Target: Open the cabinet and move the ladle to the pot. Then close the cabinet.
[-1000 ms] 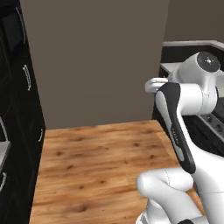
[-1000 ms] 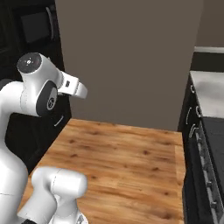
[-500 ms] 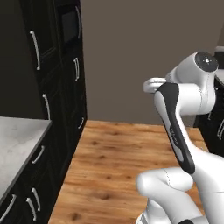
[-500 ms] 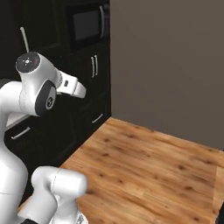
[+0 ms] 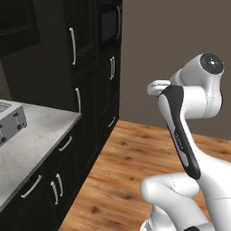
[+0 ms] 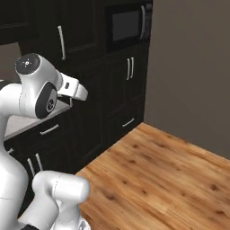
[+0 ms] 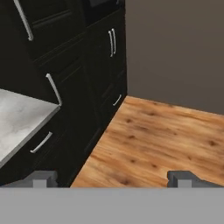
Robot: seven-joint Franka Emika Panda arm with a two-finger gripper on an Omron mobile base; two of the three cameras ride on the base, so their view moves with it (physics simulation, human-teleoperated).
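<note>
Grey counter (image 5: 40,135) newly in view, likely base turned | gripper (image 7: 113,178) wide, empty

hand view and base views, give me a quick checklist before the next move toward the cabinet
1. Hand open and empty: ok, the fingertips stand wide apart with nothing between them.
2. Ladle located: not ok, none in these views.
3. Pot located: not ok, none in these views.
4. Target wall cabinet identified: cannot tell; a dark upper cabinet shows above the grey counter, but its handle is out of frame.
5. Arm within reach of a cabinet handle: not ok, the hand is well short of the tall black cabinets.
6. Path ahead free: ok, bare wood floor lies in front of the hand.
</note>
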